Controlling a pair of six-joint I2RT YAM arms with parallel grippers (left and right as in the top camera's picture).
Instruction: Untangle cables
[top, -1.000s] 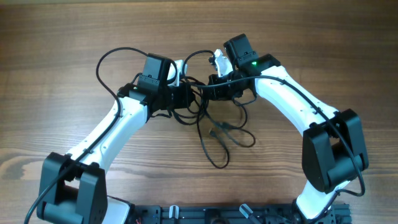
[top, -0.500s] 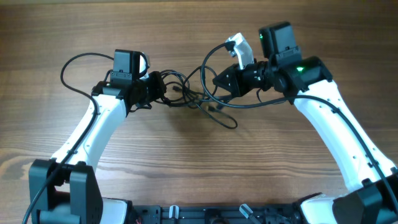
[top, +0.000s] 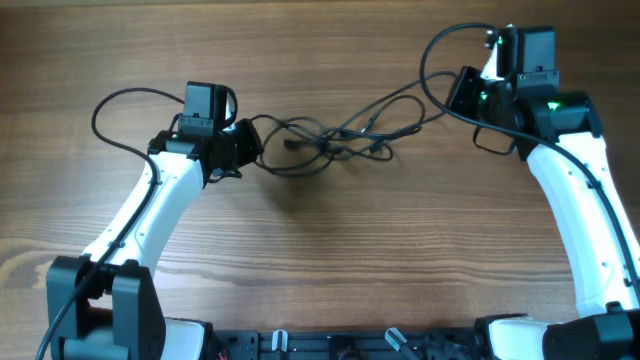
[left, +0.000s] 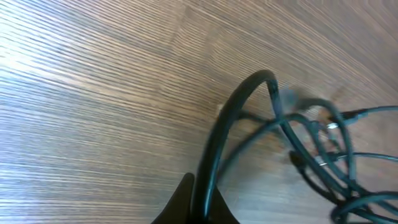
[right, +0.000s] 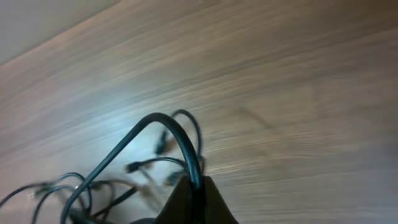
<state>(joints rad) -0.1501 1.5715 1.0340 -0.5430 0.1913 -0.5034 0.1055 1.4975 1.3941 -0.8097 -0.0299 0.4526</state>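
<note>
The cables (top: 330, 140) are thin black cords in a loose tangle, stretched across the wooden table between my two arms. My left gripper (top: 245, 148) is shut on a cable at the tangle's left end; in the left wrist view the cord (left: 224, 130) rises from between the jaws (left: 202, 202) toward the knot (left: 323, 155). My right gripper (top: 462, 97) is shut on a cable at the upper right; in the right wrist view the cord (right: 168, 127) arches out of the jaws (right: 194, 193), with small plugs (right: 163, 146) below.
The wooden table (top: 320, 260) spans the whole view. Thicker black arm wiring loops beside the left arm (top: 110, 105) and above the right arm (top: 440, 45). The robot base (top: 330, 345) sits at the front edge.
The right arm has swung far to the right and back, pulling the cables out into a long stretched line. The left gripper has stayed at the left, holding its end.
</note>
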